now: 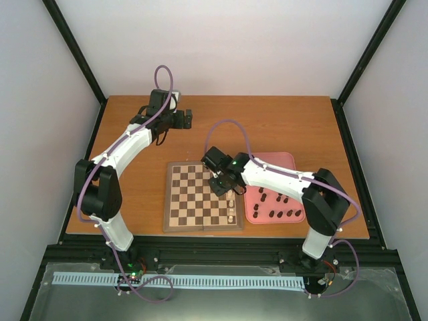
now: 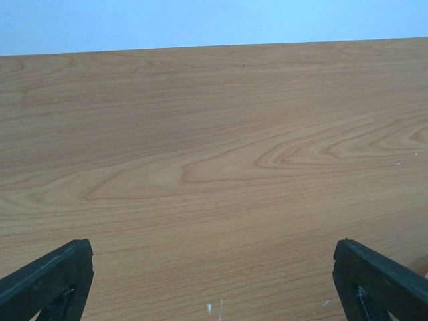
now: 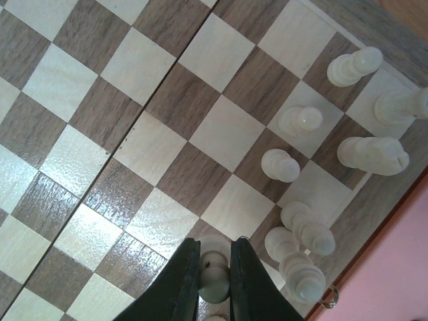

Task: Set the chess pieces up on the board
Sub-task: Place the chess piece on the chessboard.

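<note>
**Cream piece (image 3: 214, 284) pinched above the board (image 3: 100, 100)**

Right gripper (image 3: 214, 247) is closed tight on it. The piece looks upright, long axis running up between the jaws, base toward the squares. Other cream pieces (image 3: 301, 122) stand just beside, along the edge nearest the pink tray (image 3: 401, 267). Left gripper (image 2: 212, 254), wide open and empty, hangs over the table (image 2: 214, 134), well apart.

Left arm (image 1: 127, 147): elbow raised, forearm stretched toward the far left of the worktop. The left hand (image 1: 182, 119) is held well above the table and tilted downward, its fingers (image 2: 53, 274) spread wide with nothing between them.

Right arm (image 1: 284, 179): bent at the elbow, forearm reaching leftward, wrist pitched down. The right hand (image 3: 215, 247) points downward, fingers clamped on a cream chess piece (image 3: 214, 281).
</note>
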You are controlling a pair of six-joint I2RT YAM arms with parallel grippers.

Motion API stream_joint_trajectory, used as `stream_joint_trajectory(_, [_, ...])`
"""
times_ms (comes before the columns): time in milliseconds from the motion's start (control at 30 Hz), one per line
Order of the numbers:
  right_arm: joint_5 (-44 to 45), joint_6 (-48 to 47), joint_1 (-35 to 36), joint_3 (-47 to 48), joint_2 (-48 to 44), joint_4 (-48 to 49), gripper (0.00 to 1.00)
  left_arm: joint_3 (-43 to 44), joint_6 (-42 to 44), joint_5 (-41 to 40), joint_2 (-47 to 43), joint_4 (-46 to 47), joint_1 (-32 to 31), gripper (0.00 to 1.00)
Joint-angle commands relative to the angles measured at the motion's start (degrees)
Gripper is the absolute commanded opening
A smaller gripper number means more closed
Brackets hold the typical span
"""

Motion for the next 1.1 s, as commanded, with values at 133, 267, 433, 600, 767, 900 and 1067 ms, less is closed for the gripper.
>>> stream_joint_trajectory(133, [1.02,0.02,0.53,2.48,3.98,0.31,0.05,2.58,-0.42,0.16,-0.11,-0.72,0.47,1.0])
stream_joint_trajectory(267, [1.63,0.01,0.53,2.69,5.07,0.61,0.05,2.47,-0.35,0.12,-0.11,-0.72,0.36,1.0])
stream_joint_trajectory(433, [2.55,0.18,0.11,2.63,5.48,0.79,0.06,2.6,-0.35,0.16,0.2,-0.72,0.46,1.0])
stream_joint_trajectory(600, [2.47,0.09,-0.4,2.27,6.05,1.46,0.06,2.62,-0.35,0.12,0.19,-0.72,0.46,1.0])
stream_joint_trajectory(767, [2.23,0.0,-0.69,1.97,6.55,1.9,0.06,2.58,-0.35,0.11,0.25,-0.72,0.47,1.0])
stream_joint_trajectory(900, [2.07,-0.02,-1.1,1.38,6.8,2.47,0.06,2.63,-0.34,0.1,0.31,-0.71,0.4,1.0])
stream_joint_trajectory(1067, [1.58,-0.06,-1.65,0.56,6.97,3.07,0.06,2.68,-0.35,0.21,0.45,-0.67,0.4,1.0])
